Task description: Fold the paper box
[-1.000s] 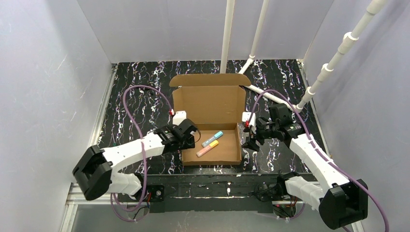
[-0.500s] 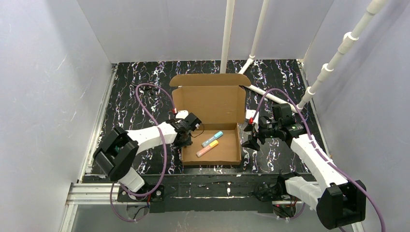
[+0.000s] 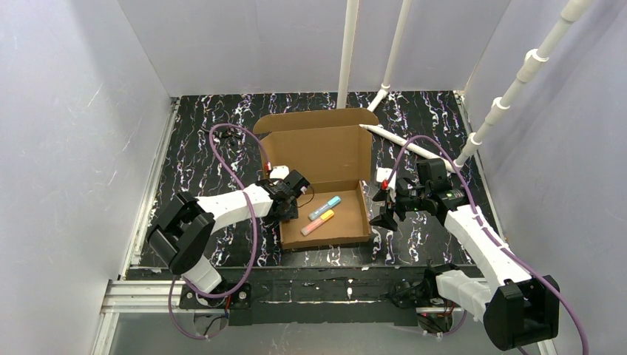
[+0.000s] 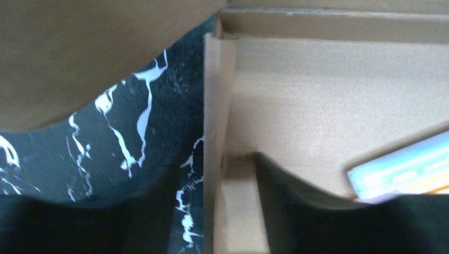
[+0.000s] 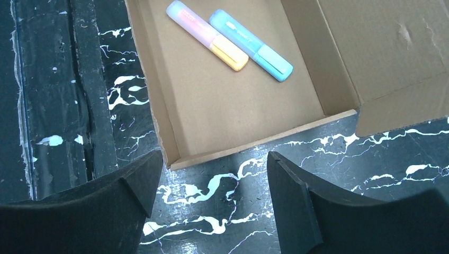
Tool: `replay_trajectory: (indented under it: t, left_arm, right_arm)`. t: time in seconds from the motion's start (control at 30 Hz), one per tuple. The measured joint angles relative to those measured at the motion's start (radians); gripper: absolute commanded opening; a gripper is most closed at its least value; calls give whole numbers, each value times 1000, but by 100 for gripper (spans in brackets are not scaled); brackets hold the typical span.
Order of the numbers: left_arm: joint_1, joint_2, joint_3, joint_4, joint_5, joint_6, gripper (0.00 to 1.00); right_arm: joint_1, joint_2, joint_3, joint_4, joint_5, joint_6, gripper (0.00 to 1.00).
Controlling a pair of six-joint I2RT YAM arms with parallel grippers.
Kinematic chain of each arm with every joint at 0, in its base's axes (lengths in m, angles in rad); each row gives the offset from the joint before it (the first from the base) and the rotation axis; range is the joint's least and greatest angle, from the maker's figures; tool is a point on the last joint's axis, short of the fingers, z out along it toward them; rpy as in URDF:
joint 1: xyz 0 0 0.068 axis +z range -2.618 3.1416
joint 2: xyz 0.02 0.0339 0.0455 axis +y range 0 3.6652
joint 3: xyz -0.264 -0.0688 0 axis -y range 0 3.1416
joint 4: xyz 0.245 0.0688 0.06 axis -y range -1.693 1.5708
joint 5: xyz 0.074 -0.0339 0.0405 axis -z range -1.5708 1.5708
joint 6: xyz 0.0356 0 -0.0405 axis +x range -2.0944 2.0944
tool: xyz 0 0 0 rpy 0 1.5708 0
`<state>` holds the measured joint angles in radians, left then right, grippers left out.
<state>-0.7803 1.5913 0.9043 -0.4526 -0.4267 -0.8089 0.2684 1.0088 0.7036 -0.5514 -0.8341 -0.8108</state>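
The paper box (image 3: 341, 225) is a shallow brown cardboard tray with its lid (image 3: 325, 148) standing up at the back. A blue marker (image 3: 325, 206) and a pink-orange marker (image 3: 318, 222) lie inside. My left gripper (image 3: 290, 201) straddles the tray's left wall, half open. In the left wrist view that wall (image 4: 214, 106) runs up between my left gripper's (image 4: 222, 233) dark fingers, one outside and one inside. My right gripper (image 3: 385, 210) hovers open just off the right wall. In the right wrist view its open gripper (image 5: 214, 159) is over the table beside the box (image 5: 227, 100).
The table (image 3: 214, 140) is black with white marbling. White plastic pipes (image 3: 347, 52) rise at the back, and one (image 3: 414, 146) lies slanted behind the box's right corner. Pale walls close in the left, back and right sides.
My left arm came down and its gripper now straddles the box's left wall. The lid and the tray have turned slightly. The right gripper barely moved.
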Motion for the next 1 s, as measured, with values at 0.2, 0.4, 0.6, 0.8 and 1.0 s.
replay_trajectory:
  t: [0.2, 0.4, 0.6, 0.8, 1.0]
  left_arm:
    - [0, -126, -29, -20, 69, -11, 77]
    - [-2, -311, -113, -28, 185, -61, 67]
    - [-24, -257, -151, -42, 223, -114, 7]
    - [-27, -216, -145, -49, 201, -118, 0]
    - [-27, -236, -144, -58, 174, -87, 60]
  right_arm:
    - [-1, 1, -2, 0, 0, -3, 81]
    - [-7, 11, -8, -2, 0, -5, 82]
    - [-17, 16, -11, -4, -5, -6, 82]
    - [-31, 17, -13, -10, -9, -9, 82]
    - [-41, 23, -13, -23, -14, -16, 83]
